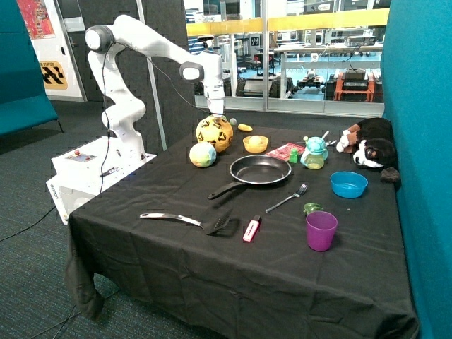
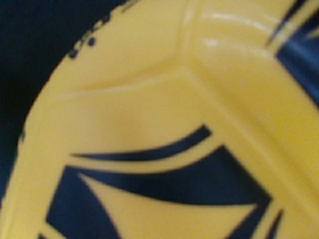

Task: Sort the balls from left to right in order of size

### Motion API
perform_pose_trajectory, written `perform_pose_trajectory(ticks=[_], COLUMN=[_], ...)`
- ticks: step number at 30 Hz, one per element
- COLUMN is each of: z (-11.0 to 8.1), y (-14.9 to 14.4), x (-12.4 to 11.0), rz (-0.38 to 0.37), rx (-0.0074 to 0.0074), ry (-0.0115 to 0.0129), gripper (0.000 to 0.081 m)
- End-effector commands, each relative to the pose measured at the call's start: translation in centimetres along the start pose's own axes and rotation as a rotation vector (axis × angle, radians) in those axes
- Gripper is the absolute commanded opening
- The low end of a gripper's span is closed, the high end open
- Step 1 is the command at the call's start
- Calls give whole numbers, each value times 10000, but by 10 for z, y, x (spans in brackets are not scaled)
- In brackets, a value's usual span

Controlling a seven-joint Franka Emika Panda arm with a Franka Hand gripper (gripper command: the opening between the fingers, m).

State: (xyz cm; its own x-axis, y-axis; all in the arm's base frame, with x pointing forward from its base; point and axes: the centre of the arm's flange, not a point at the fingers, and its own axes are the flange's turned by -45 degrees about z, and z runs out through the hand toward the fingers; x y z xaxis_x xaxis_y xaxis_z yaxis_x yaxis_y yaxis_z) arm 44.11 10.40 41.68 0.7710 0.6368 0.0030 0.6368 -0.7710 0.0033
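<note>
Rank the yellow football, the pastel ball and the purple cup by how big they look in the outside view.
1. Yellow football, under the gripper.
2. Purple cup, though it stands nearer the camera, so unsure.
3. Pastel ball.

You can see the gripper's [image 1: 217,115] fingers — they sit against the top of the yellow football [image 1: 215,133]. In the wrist view that football [image 2: 164,124] fills most of the picture — blurred.

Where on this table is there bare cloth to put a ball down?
Free: the near strip of the table in front of the spatula and purple cup. Crowded: the far side, where the gripper is at the football, beside the pastel ball, yellow bowl and pan.
</note>
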Motion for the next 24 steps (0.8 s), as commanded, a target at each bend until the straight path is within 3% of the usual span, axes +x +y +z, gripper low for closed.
perform_pose_trajectory(ticks=[1,15,22,24], z=[2,1,-16,-23], y=[3,-3,6,11], x=[-2,2,7,9], rz=[-90,-211,-53,-17], rx=[33,33,33,33], ry=[-30,-29,-30,-30], gripper=[689,686,685,718])
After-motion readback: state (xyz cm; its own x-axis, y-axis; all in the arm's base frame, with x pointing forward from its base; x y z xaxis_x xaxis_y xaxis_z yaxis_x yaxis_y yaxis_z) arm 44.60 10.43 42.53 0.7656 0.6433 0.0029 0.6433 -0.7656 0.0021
